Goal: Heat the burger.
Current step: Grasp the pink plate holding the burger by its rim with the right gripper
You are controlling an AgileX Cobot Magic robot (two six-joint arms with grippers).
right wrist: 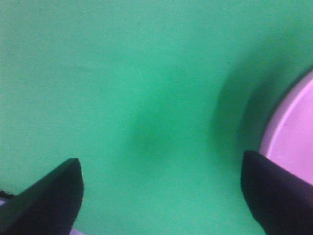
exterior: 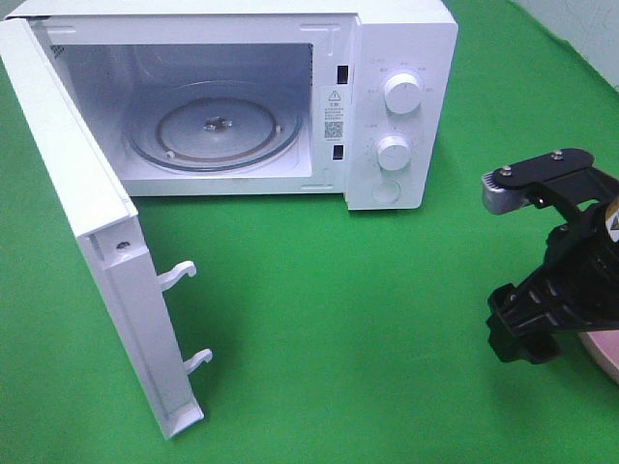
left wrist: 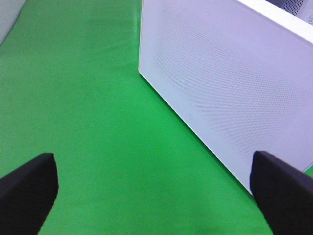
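The microwave (exterior: 387, 58) stands at the far side of the desk (exterior: 338, 319) with its door (exterior: 87, 242) swung wide, so this step is done. Its glass turntable (exterior: 215, 130) is bare. I cannot see the burger in any view. My right fingers (right wrist: 49, 196) are apart and empty, just beside a pink plate (right wrist: 293, 132) at the desk's right side. My left fingers (left wrist: 29, 186) are also apart, near the door. I judge that loading, closing and starting are left.
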